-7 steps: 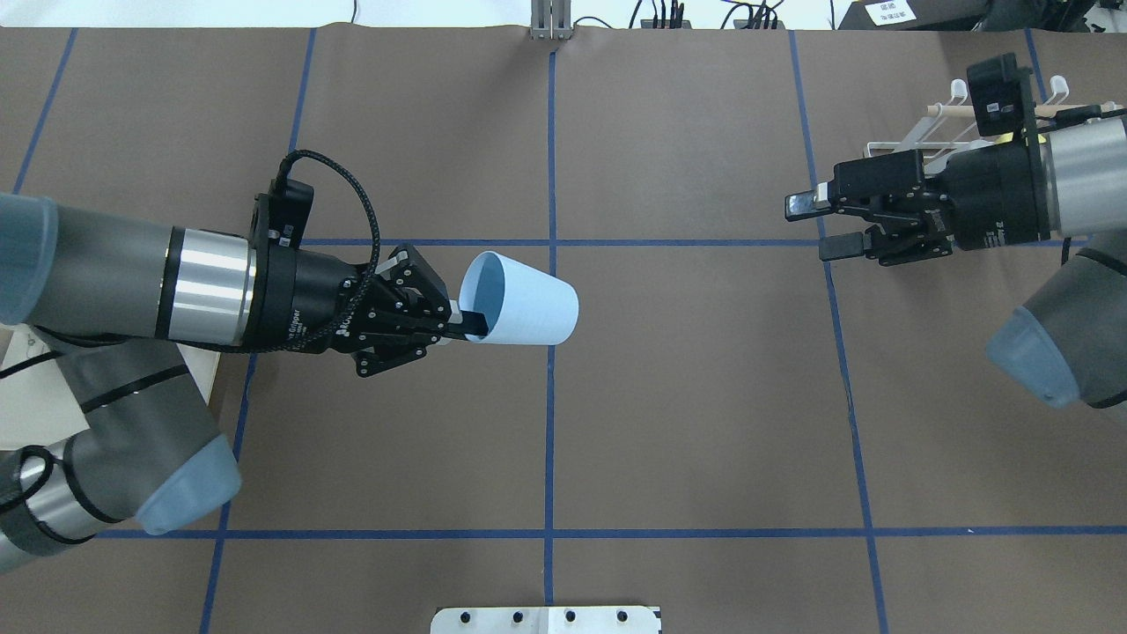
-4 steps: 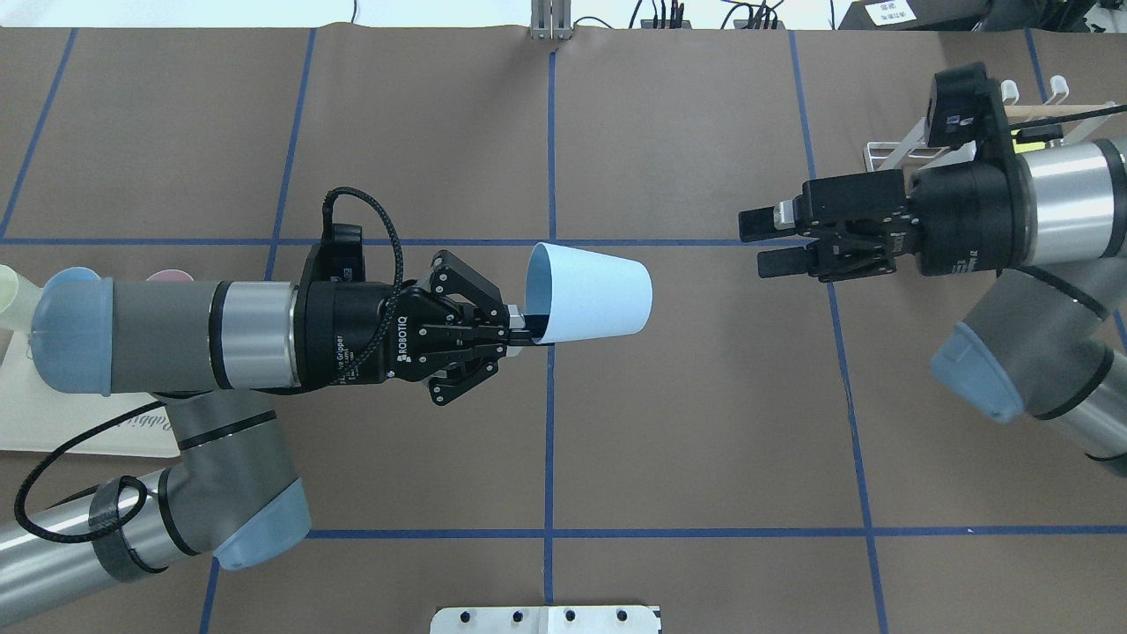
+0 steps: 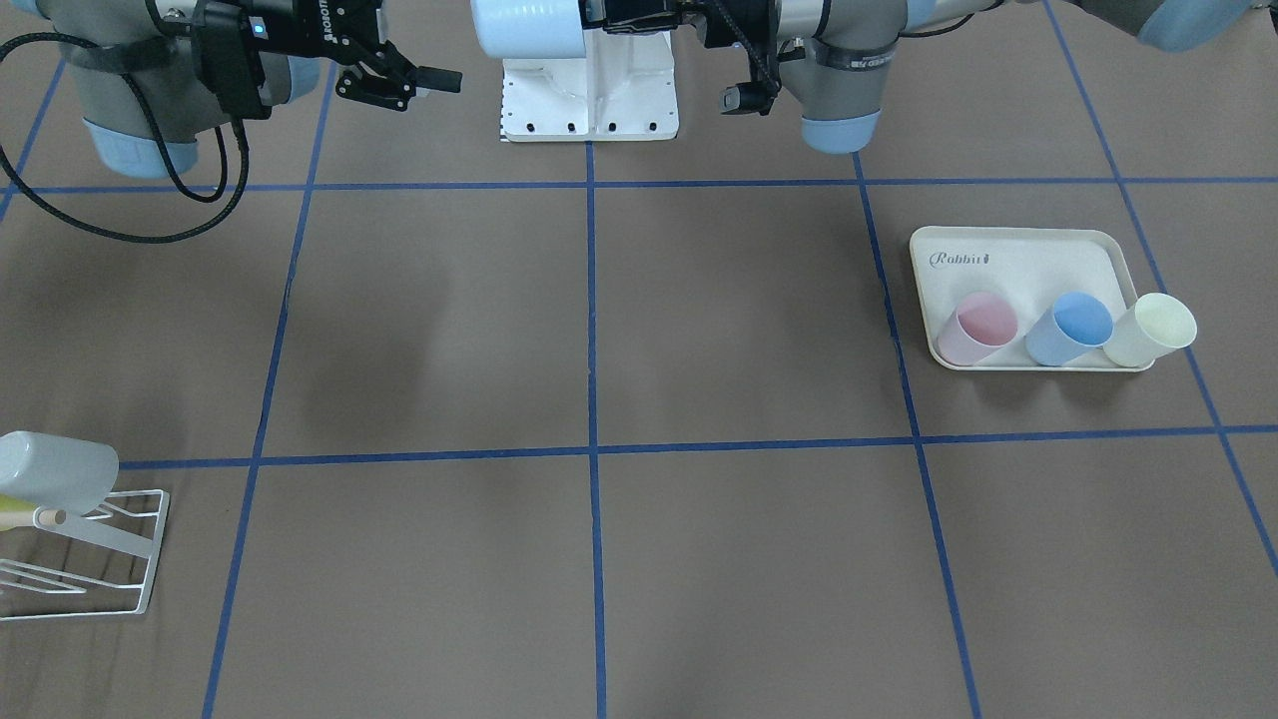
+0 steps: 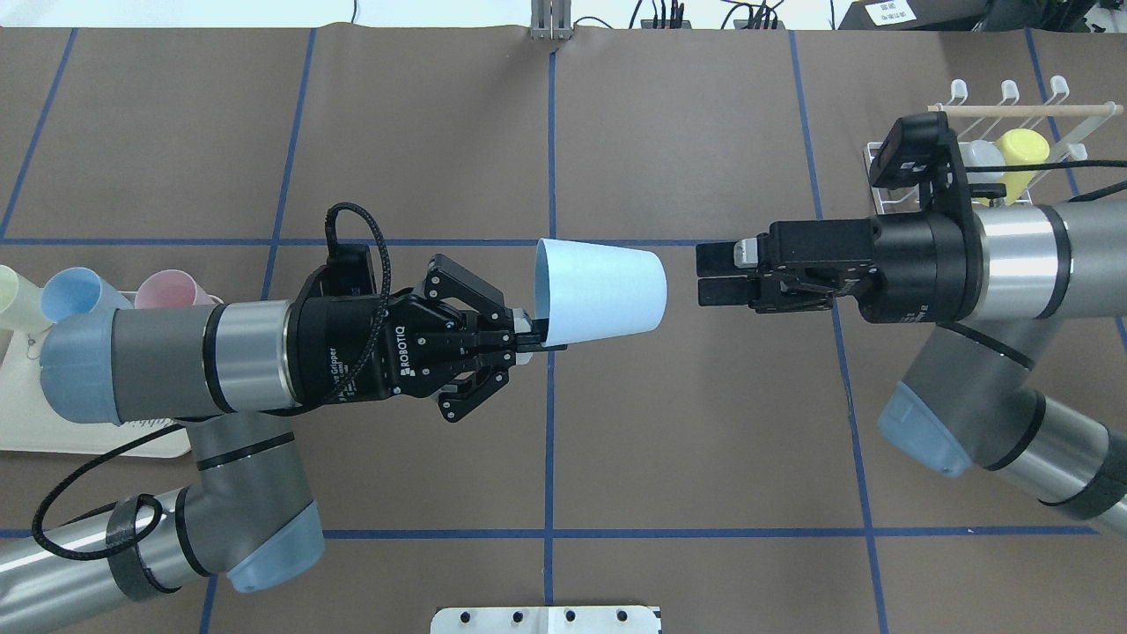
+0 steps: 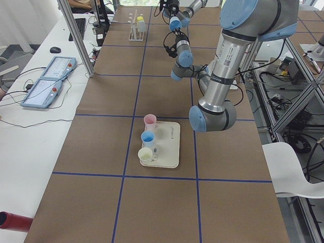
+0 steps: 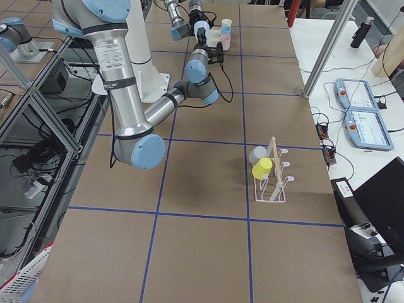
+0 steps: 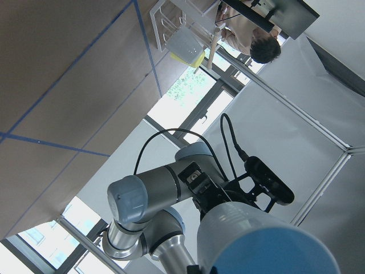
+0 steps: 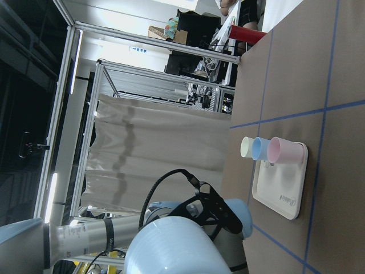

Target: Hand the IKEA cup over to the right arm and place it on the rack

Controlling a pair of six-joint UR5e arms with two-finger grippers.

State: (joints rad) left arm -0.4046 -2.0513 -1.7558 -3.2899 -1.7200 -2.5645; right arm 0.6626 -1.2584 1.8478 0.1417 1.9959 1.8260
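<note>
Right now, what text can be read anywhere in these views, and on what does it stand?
"ROBOTIQ": on the left gripper, overhead view.
"Rabbit": on the cream tray, front-facing view.
Too small to read: the print on the right gripper, and the white label beyond the table's far edge.

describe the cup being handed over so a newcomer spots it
High over the middle of the brown table, a pale blue cup lies sideways, rim pinched by the jaws of the left gripper, base toward the right gripper. It's the only cup in the air; the rest sit on the tray or rack.
</note>
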